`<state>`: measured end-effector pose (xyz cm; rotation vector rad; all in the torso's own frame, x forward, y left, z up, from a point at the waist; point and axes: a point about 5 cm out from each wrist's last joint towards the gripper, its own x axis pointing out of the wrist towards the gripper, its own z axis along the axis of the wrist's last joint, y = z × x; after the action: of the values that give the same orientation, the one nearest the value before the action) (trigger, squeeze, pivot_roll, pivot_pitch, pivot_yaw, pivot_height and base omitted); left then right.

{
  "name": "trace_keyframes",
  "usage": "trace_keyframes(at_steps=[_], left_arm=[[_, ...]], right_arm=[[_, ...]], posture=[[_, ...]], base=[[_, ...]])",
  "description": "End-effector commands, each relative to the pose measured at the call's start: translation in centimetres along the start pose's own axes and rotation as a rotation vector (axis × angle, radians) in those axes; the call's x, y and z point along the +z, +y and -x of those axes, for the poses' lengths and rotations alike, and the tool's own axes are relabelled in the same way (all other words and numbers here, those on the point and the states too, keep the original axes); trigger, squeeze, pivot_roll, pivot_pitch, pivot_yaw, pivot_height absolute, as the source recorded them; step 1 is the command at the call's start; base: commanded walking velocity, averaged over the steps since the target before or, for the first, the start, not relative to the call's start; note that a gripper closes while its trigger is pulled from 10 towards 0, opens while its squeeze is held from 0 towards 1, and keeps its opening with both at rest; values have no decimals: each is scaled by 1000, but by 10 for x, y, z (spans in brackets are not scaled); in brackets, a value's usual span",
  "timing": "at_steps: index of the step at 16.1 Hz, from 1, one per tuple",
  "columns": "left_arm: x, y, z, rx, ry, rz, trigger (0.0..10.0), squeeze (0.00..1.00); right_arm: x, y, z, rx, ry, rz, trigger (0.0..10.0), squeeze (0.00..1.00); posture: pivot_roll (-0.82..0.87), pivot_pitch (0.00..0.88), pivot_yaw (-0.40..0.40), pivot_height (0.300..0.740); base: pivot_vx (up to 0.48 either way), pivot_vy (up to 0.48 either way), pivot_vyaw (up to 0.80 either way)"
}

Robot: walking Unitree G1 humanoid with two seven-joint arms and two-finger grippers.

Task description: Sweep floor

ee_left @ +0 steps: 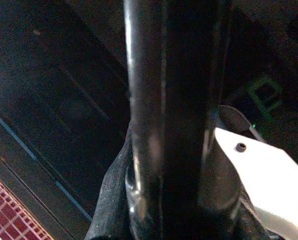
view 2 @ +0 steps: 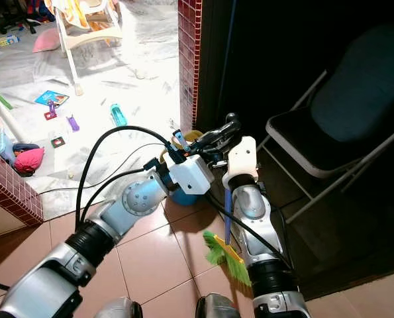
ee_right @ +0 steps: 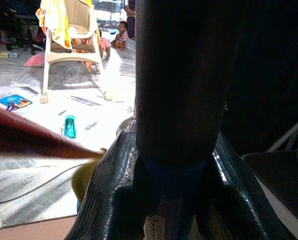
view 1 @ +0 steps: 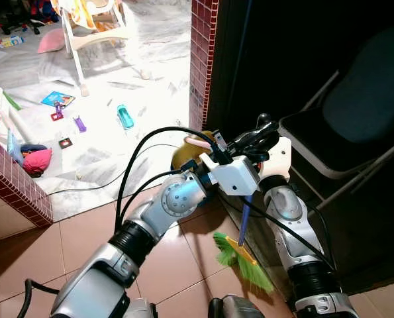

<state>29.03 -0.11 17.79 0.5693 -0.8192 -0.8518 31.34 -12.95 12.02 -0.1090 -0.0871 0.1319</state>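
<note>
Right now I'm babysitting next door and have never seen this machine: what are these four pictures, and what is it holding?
It is a walking humanoid robot with two silver arms. The two wide pictures come from its head cameras, looking down; the two dark close-ups come from cameras on its wrists. Both the left gripper and right gripper are closed on the handle of a broom with green bristles, which hangs above the brown tiled floor. Ahead, toys lie on a bright marble floor; a dark folding chair stands to its right.

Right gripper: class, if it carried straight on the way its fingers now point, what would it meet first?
Probably the dark panel ahead of the right gripper, which is shut on the broom; to the left lies the littered pale floor. Depth is uncertain.
</note>
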Motion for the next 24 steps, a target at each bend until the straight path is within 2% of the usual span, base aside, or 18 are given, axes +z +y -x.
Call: trace_keyframes(at_steps=[1, 2, 4, 5, 7, 8, 9, 10, 11, 15, 16, 18, 19, 20, 21, 22, 23, 24], left_arm=[[0, 35, -4, 101, -4, -107, 10000, 0], [1, 46, -5, 157, -2, -124, 10000, 0], [10, 85, -9, 335, -16, -169, 10000, 0], [12, 88, -10, 342, -22, -179, 10000, 0], [10, 73, -10, 266, -36, -143, 10000, 0], [13, 54, -10, 175, -64, -115, 10000, 0], [14, 45, -9, 139, -73, -97, 10000, 0], [15, 37, -8, 102, -77, -90, 10000, 0], [12, 38, -6, 123, -62, -81, 10000, 0], [4, 69, -4, 327, 9, -71, 10000, 0], [4, 74, -2, 344, 13, -81, 10000, 0], [-1, 100, 5, 479, 66, -101, 10000, 0], [-4, 117, 11, 576, 93, -82, 10000, 0], [-7, 140, 22, 711, 149, -76, 10000, 0], [-12, 153, 32, 789, 206, -81, 10000, 0], [-13, 156, 35, 803, 226, -88, 10000, 0], [-22, 164, 54, 882, 320, -114, 10000, 0], [-25, 164, 63, 912, 358, -125, 10000, 0]], right_arm=[[10, -4, -3, -10, -50, 5, 10000, 0], [10, -4, -3, -11, -51, 5, 10000, 0], [10, -5, -3, -11, -52, 7, 10000, 0], [10, -5, -4, -12, -52, 7, 10000, 0], [10, -3, -5, -6, -54, 7, 10000, 0], [11, -3, -5, -5, -55, 7, 10000, 0], [11, -3, -5, -6, -55, 8, 10000, 0], [10, -3, -5, -7, -55, 9, 10000, 0], [10, -5, -5, -11, -54, 11, 10000, 0], [9, -4, -4, -14, -51, 14, 10000, 0], [9, -4, -4, -13, -52, 14, 10000, 0], [9, -4, -5, -14, -56, 13, 10000, 0], [9, -4, -6, -14, -56, 12, 10000, 0], [9, -4, -6, -12, -56, 10, 10000, 0], [8, -3, -6, -7, -54, 3, 10000, 0], [8, -2, -6, -5, -52, 1, 10000, 0], [6, 1, -6, 12, -46, -3, 10000, 0], [6, 3, -6, 27, -40, 6, 10000, 0]], posture=[[-93, 33, -6, 740], [-93, 33, -6, 740], [-90, 32, -12, 740], [-90, 32, -12, 740], [-90, 32, -12, 740], [-90, 32, -12, 740], [-90, 32, -12, 740], [-88, 35, -10, 740], [-88, 35, -10, 740], [-90, 37, -9, 740], [-90, 37, -9, 740], [-90, 37, -9, 740], [-90, 37, -9, 740], [-87, 35, -11, 740], [-81, 34, -13, 740], [-81, 34, -13, 740], [-81, 34, -13, 740], [-81, 34, -13, 740]], base=[[0, 0, 0], [0, 0, 0], [0, 0, 0], [0, 0, 0], [0, 0, 0], [0, 0, 0], [0, 0, 0], [0, 0, 0], [0, 0, 0], [0, 0, 0], [0, 0, 0], [0, 0, 0], [0, 0, 0], [0, 0, 0], [0, 0, 0], [0, 0, 0], [0, 0, 0], [0, 0, 0]])
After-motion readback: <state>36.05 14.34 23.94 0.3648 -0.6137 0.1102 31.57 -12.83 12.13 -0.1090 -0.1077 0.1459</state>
